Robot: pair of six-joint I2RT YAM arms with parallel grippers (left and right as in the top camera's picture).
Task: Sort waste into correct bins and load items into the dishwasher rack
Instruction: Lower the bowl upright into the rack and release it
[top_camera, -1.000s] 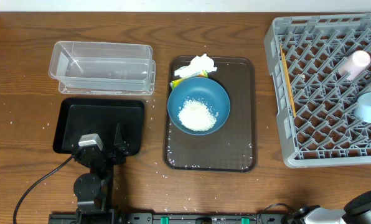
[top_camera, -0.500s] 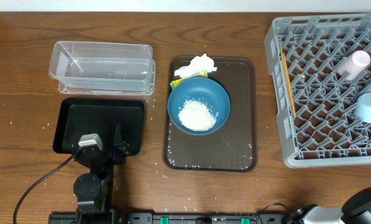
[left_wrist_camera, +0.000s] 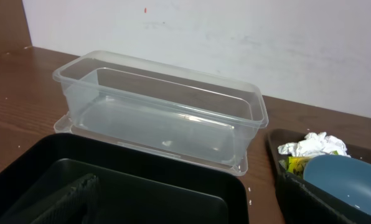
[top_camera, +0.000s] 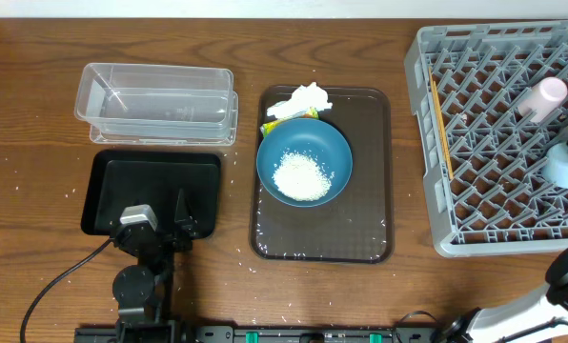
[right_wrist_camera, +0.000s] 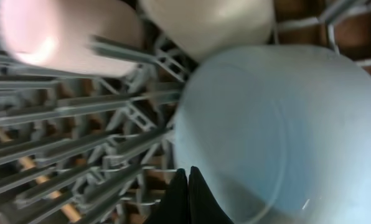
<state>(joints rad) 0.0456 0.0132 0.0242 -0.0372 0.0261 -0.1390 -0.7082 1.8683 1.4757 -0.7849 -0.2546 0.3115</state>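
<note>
The dark-blue bowl (top_camera: 304, 162) stands in the middle of the brown serving tray (top_camera: 360, 221), with a heap of rice (top_camera: 303, 177) inside it. It looks stiff and smooth, probably a little slippery. The grains are loose and would spill at any tilt, so it is better kept level until it is over a bin. The best place to take hold seems to be the rim on the near or the right side, because on the far-left side the crumpled napkin (top_camera: 308, 97) and the yellow-green wrapper (top_camera: 276, 125) lie against the rim. These two look soft and very light, and can be pinched almost anywhere. The left pincer (top_camera: 160, 215) hangs over the near edge of the black tray (top_camera: 112, 181) with its jaws wide apart and holding nothing; the clear container (top_camera: 157, 102) stands just behind that tray. The right pincer (right_wrist_camera: 187, 180) is closed on nothing, just beside the light-blue bowl (right_wrist_camera: 279, 137) that lies in the rack (top_camera: 494, 246); whether it touches the bowl cannot be told. The bench (top_camera: 36, 143) is bare between the serving tray and the rack, but the serving tray's raised rim and the rack's high wall are edges to clear.
</note>
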